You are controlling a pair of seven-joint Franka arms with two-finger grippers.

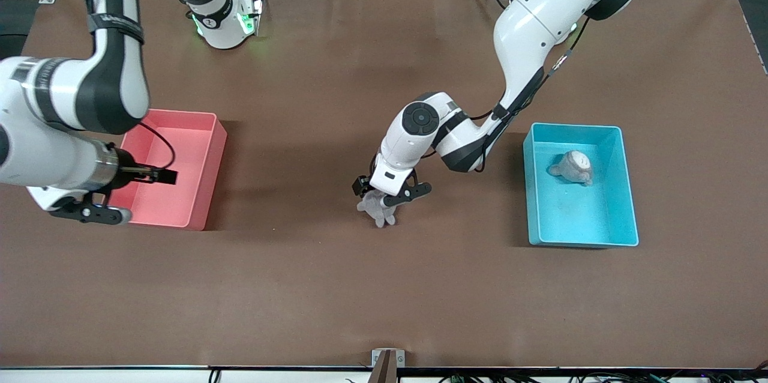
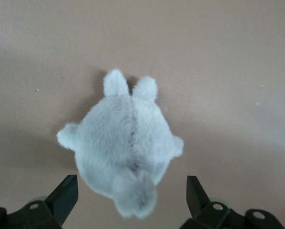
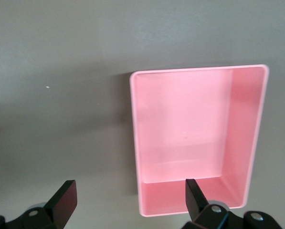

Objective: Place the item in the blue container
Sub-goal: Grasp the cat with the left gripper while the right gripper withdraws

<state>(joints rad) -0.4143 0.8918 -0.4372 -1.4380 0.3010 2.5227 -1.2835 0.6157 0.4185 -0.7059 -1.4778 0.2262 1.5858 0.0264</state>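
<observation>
A grey plush toy (image 1: 378, 208) (image 2: 125, 143) lies on the brown table near its middle. My left gripper (image 1: 387, 195) (image 2: 131, 191) hovers right over it, open. Its dark fingertips (image 2: 66, 188) stand on either side of the toy's tail end and do not touch it. The blue container (image 1: 579, 218) sits toward the left arm's end of the table. A second grey plush toy (image 1: 573, 167) lies in its half farther from the front camera. My right gripper (image 1: 127, 194) (image 3: 130, 191) hangs open and empty over the pink bin's edge.
A pink bin (image 1: 180, 149) (image 3: 190, 124) of the same size as the blue one stands toward the right arm's end of the table, with nothing in it. Brown cloth (image 1: 360, 287) covers the whole table.
</observation>
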